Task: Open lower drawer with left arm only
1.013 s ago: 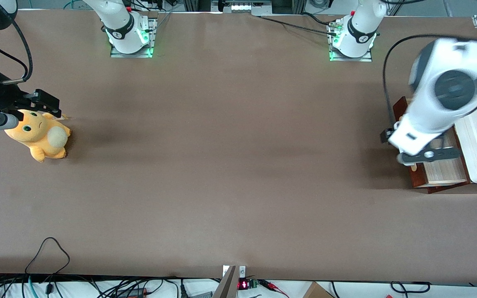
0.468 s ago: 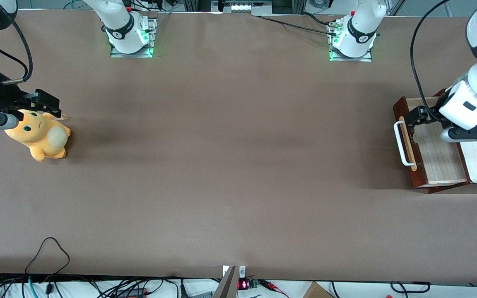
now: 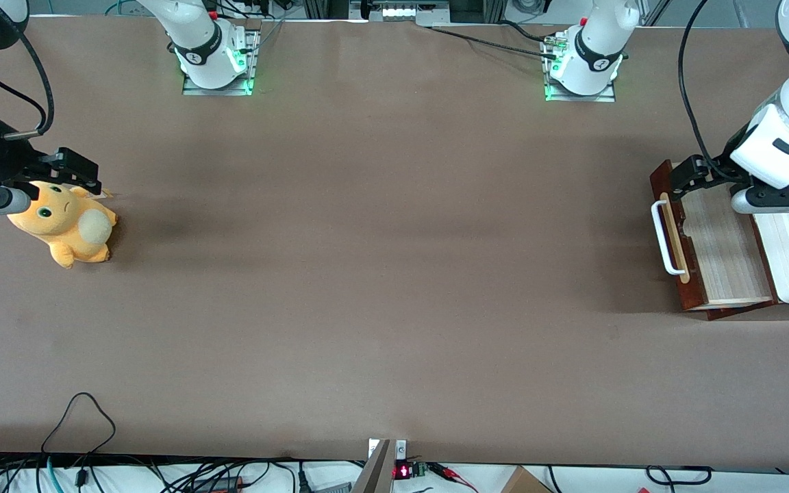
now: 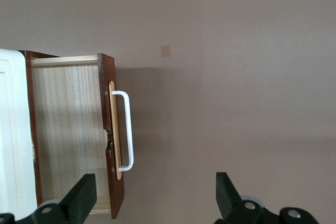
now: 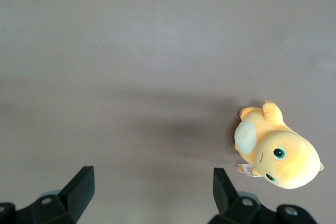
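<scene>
Drawer [image 3: 716, 246] pulled out at the working arm's end of the table, unmoved over the last half second, while the left arm [image 3: 788, 137] has lifted its gripper [image 4: 152, 200] slightly closer to the front camera. Fingers [image 4: 79, 198] spread wide, holding nothing, raised clear above the drawer. White U-shaped bar handle [image 4: 126, 129] sits on a pale strip; dark red-brown front, pale grained wood inside.

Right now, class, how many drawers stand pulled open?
1. The shallow wooden lower drawer with a dark red-brown front stands open at the working arm's end. The left gripper hovers above it, jaws open.
</scene>
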You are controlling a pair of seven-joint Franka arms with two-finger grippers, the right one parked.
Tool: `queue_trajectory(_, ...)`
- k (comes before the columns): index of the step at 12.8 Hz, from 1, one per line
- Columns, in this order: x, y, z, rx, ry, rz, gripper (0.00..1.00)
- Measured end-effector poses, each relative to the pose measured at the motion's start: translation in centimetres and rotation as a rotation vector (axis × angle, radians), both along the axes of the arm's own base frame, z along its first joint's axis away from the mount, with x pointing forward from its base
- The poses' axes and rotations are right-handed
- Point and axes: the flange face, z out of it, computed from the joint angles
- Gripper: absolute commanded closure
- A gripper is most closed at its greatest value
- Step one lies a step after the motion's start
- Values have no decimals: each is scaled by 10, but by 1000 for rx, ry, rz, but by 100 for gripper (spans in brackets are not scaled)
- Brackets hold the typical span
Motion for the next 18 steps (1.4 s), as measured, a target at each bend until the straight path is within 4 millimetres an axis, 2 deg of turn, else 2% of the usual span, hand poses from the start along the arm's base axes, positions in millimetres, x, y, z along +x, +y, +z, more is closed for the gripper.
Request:
queue_trajectory(2,0,6,0,-4,1,11,0)
queue_trajectory(18,0,7,0,-23,3,-17,0)
